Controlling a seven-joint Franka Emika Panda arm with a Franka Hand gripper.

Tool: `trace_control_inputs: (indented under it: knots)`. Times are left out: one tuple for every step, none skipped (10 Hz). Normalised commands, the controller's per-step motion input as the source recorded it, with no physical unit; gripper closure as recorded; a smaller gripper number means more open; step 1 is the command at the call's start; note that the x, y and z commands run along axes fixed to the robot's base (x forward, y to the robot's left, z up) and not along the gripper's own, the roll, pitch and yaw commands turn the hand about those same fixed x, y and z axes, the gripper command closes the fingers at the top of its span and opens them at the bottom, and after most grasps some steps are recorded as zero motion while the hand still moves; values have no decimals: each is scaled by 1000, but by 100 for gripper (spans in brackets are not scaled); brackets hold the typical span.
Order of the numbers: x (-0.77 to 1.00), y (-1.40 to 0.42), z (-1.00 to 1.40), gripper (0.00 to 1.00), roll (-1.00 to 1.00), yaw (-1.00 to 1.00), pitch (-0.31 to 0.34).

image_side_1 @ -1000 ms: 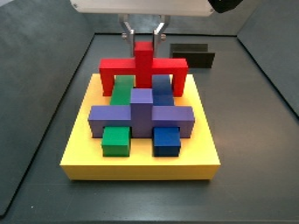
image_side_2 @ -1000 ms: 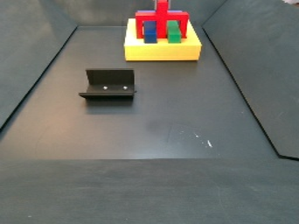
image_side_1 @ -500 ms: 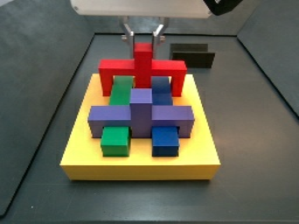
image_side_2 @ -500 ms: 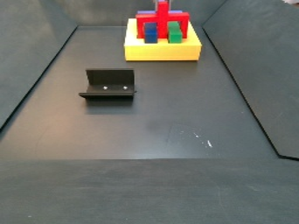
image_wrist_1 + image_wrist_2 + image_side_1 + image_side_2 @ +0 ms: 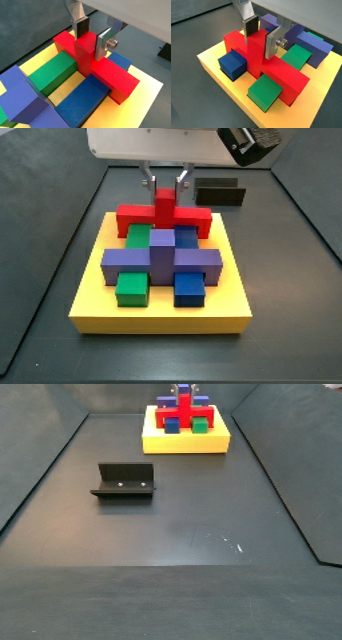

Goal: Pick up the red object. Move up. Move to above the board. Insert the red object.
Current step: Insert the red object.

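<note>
Claw (image 5: 166, 180), upper center in a side view, pinches stem of red object (image 5: 164, 216), seated w/ legs down in the board (image 5: 160, 309).

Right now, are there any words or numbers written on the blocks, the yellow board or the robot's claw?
None: no words, numbers or signs can be read anywhere.
The red object, the board and its blocks are plain colours.
The gripper, shut on the red object's stem above the board, shows no label.
The fixture is bare too.
</note>
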Motion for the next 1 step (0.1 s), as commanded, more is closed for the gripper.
trace_control_inputs:
  knots:
    - [0,0,0,100,0,0,0]
